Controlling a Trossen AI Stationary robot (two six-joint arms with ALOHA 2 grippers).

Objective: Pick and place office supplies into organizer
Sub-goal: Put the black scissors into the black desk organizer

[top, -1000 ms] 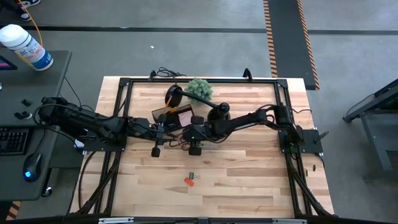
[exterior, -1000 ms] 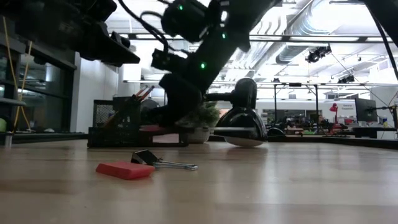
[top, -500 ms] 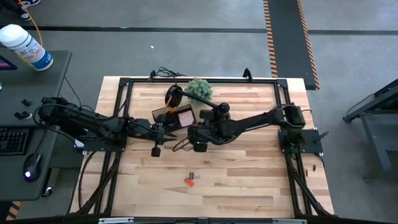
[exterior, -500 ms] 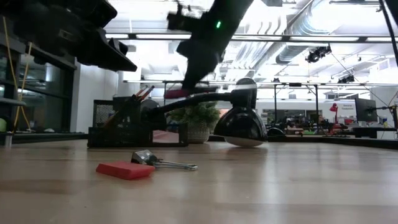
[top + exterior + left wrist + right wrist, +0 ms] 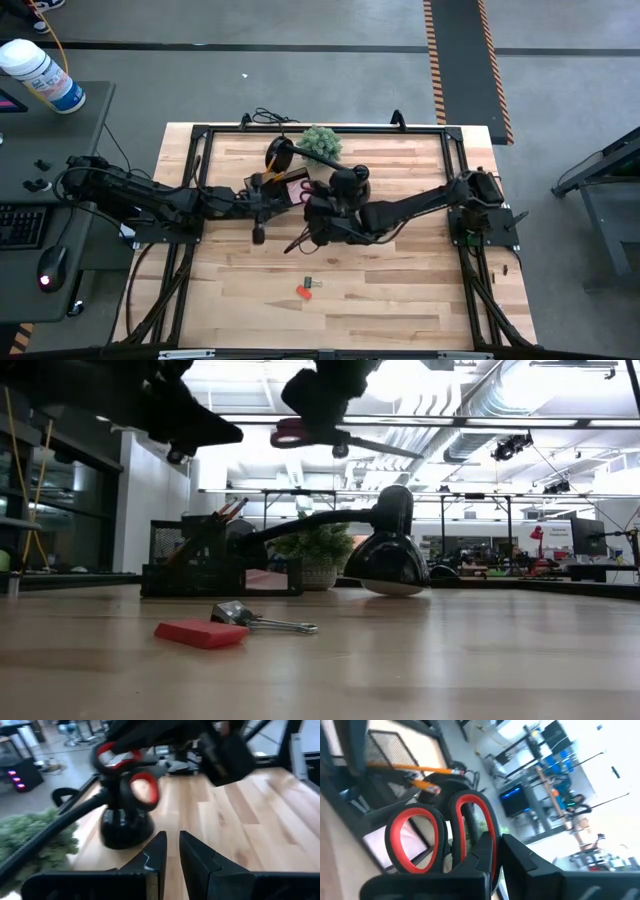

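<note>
Since a second ago: right gripper (image 5: 318, 222) has risen from beside the organizer (image 5: 282, 187), carrying the scissors (image 5: 318, 435) clear of the table (image 5: 400, 290); left arm has eased slightly toward the table's middle.

Right gripper: fingers (image 5: 520, 865) closed on the scissors at the handles; red-lined loops (image 5: 415, 840) jut past the fingertips in the right wrist view; blades point away, level, high above the wood in the low view; arm stretched from the right edge across to the centre, near the lamp (image 5: 350, 182).

Left gripper (image 5: 259, 234): fingers (image 5: 152, 857) nearly shut, a narrow gap between them, holding nothing; hovers just beside the organizer, arm reaching in from the left edge; its wrist view faces the scissors (image 5: 132, 775) and lamp head.

Organizer: at the back of the table beside the plant (image 5: 321, 142); pencils (image 5: 232, 510) stand in one compartment; pink pad (image 5: 297, 187) inside.

Front of table: red item (image 5: 200, 632) lying flat; binder clip (image 5: 250, 619) just behind it.
</note>
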